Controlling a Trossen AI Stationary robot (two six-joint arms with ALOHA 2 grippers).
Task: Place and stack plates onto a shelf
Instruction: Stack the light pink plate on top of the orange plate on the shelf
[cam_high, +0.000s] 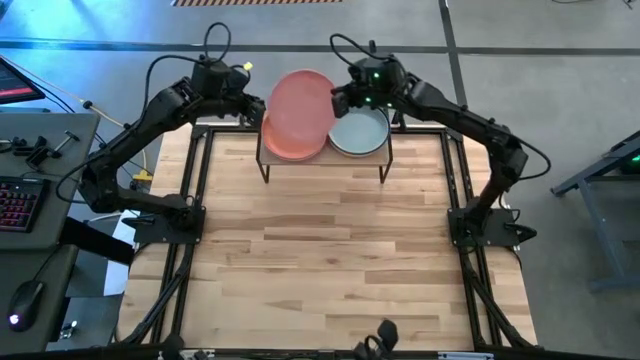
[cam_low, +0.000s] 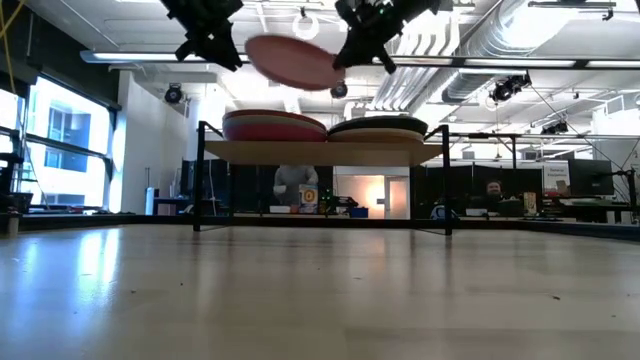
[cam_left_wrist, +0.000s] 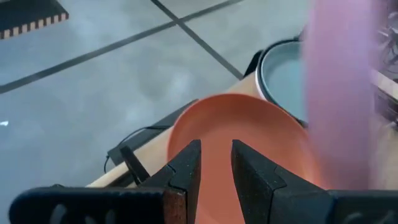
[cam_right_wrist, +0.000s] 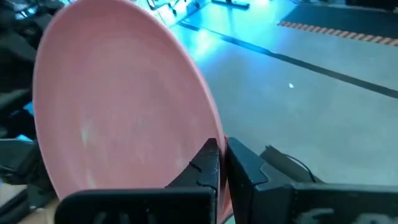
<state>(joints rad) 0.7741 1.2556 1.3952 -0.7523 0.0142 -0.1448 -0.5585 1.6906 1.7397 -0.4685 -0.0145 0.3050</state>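
A pink plate (cam_high: 303, 97) hangs in the air over the shelf's (cam_high: 322, 162) left stack, held by my right gripper (cam_high: 338, 100), which is shut on it. In the low view the pink plate (cam_low: 290, 62) is tilted above both stacks. The left stack is topped by a terracotta orange plate (cam_high: 292, 138), the right stack by a pale grey-green plate (cam_high: 360, 132). Both stacks rest flat on the wooden shelf top (cam_low: 320, 152). My left gripper (cam_high: 255, 105) hovers at the left stack's far left side, open by a narrow gap and holding nothing. My right gripper pinches the pink plate's rim (cam_right_wrist: 214, 134) between its two fingers (cam_right_wrist: 208, 163), coming level from the table's right side. The plate is lifted clear and tilted above the left stack, its free side higher.
The shelf stands at the table's far edge on thin black legs (cam_high: 265, 172). The butcher-block tabletop (cam_high: 320, 260) lies in front of it. A keyboard (cam_high: 20, 200) and a mouse (cam_high: 25, 300) sit on a side desk to the left.
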